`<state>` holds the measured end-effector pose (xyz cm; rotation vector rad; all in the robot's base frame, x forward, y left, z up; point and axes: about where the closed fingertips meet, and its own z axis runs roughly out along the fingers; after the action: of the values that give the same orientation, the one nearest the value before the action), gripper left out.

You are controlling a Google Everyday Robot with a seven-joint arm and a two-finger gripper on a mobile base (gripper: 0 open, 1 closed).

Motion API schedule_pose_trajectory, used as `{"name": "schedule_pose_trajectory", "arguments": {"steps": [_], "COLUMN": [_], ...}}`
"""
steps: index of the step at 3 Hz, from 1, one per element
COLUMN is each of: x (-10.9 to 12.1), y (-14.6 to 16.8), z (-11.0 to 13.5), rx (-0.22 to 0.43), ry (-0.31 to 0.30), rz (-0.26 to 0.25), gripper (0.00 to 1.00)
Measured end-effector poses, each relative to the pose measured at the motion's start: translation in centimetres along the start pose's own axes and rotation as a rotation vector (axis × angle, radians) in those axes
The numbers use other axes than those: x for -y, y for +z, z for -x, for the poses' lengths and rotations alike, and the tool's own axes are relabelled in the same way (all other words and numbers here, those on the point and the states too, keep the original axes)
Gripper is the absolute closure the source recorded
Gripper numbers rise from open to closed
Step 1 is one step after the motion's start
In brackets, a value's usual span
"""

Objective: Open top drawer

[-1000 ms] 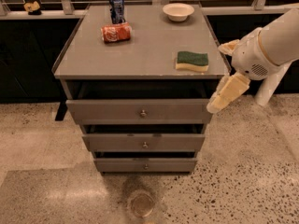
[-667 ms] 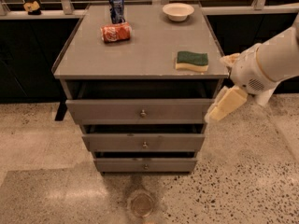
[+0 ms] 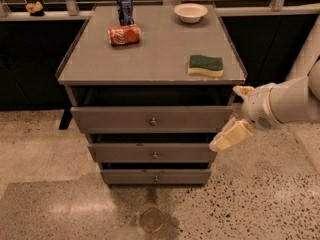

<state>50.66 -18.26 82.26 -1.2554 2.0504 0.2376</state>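
We see the gripper (image 3: 224, 117) at the right front corner of the grey cabinet (image 3: 150, 59), level with the top drawer (image 3: 115, 119). Its two cream fingers (image 3: 231, 135) are spread wide with nothing between them. The lower one slants down and to the left, and its tip lies over the right end of the gap below the top drawer. The upper one shows just under the right corner of the cabinet top. The white arm (image 3: 295, 99) reaches in from the right edge.

The top drawer sits directly under the cabinet top, with its small round knob (image 3: 153, 121) at the centre of its front. We see a dark gap between the front's upper edge and the top. The gripper is well apart from the knob. Below it are the middle drawer (image 3: 125, 153) and the bottom drawer (image 3: 130, 176), each with a similar knob.

On the cabinet top, a blue can (image 3: 125, 8) stands upright at the back left. A red can (image 3: 124, 35) lies on its side just in front of it. A white bowl (image 3: 190, 12) sits at the back right, and a green and yellow sponge (image 3: 205, 65) lies near the front right edge. A round disc (image 3: 151, 219) lies on the speckled floor (image 3: 40, 149) in front of the cabinet.
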Motion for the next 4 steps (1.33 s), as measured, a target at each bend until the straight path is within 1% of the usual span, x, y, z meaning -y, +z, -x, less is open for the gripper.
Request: {"name": "schedule_pose_trajectory", "arguments": {"steps": [1, 2, 3, 4], "x": [0.0, -0.7, -0.7, 0.6], "y": [0.0, 2.3, 6.5, 9.3], "z": [0.0, -1.5, -4.2, -7.1], "rx": [0.000, 0.003, -0.046, -0.155], "ry": [-0.002, -0.015, -0.020, -0.032], "rz": [0.000, -0.010, -0.049, -0.120], "gripper": [0.00, 0.00, 0.00, 0.00]}}
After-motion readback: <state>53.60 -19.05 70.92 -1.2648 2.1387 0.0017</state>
